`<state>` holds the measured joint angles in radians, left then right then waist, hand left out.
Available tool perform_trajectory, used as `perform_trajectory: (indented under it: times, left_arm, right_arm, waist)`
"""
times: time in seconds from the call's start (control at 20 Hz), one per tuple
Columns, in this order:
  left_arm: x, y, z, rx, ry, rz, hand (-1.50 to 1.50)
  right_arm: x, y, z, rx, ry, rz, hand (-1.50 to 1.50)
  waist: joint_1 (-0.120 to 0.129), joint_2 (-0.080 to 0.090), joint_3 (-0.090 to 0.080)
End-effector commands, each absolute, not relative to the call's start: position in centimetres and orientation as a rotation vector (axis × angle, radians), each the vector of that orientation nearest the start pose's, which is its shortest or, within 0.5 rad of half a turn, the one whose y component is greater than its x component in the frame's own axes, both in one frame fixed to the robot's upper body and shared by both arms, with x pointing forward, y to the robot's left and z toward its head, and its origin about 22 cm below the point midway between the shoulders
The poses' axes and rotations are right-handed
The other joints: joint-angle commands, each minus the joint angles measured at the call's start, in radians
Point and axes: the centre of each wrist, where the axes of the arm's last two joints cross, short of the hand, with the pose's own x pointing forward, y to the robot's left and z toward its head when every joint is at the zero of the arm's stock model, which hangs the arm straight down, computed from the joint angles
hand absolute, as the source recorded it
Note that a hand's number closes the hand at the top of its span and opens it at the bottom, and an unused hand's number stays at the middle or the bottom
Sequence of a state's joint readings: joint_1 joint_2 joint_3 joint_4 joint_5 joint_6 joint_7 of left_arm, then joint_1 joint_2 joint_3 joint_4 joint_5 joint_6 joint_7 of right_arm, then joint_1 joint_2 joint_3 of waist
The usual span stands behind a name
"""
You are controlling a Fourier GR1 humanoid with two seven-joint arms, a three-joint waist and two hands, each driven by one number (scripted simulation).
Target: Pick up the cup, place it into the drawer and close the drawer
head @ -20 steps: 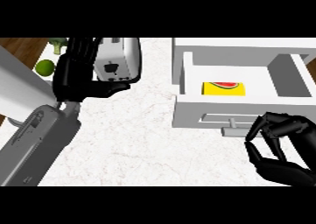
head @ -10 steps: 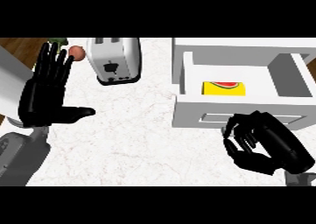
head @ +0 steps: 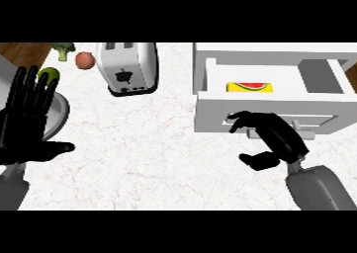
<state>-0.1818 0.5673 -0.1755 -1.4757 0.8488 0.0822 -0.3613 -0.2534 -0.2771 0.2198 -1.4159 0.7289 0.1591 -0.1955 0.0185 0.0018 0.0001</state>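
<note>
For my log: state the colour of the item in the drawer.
Yellow item with a watermelon-slice picture; head view.

No readable text or numbers; only a watermelon picture on the yellow cup [head: 250,87]

Tabletop [head: 159,148] bare and passable between toaster [head: 126,66] and drawer [head: 210,113]. Drawer open from above; yellow watermelon cup [head: 250,87] lies mid-compartment, with free room either side. Right hand [head: 276,141] crowds the drawer front.
</note>
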Motion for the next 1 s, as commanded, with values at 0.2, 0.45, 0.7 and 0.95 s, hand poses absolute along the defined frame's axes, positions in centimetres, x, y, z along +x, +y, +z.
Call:
perform_trajectory:
  times: [0.2, 0.45, 0.7, 0.95]
  left_arm:
    - [26.5, 33.9, 4.6, -0.261, -1.892, 0.190, -1.50]
    - [25.9, 34.3, 4.8, -0.264, -1.878, 0.189, -1.50]
    - [26.8, 35.2, 5.4, -0.287, -1.881, 0.183, -1.50]
    - [26.6, 33.8, 4.6, -0.332, -1.863, 0.176, -1.50]
  right_arm:
    - [34.2, -19.7, -1.6, -0.441, -1.540, 1.264, -1.50]
    - [37.0, -22.6, -2.2, -0.419, -1.536, 1.236, -1.50]
    - [40.3, -23.3, -0.1, -0.371, -1.523, 1.177, -1.50]
    - [41.2, -26.4, 0.5, -0.360, -1.493, 1.210, -1.50]
  waist:
    - [0.003, 0.002, 0.000]
    - [0.005, 0.003, 0.001]
    - [0.016, 0.010, 0.001]
    - [0.025, 0.014, 0.002]
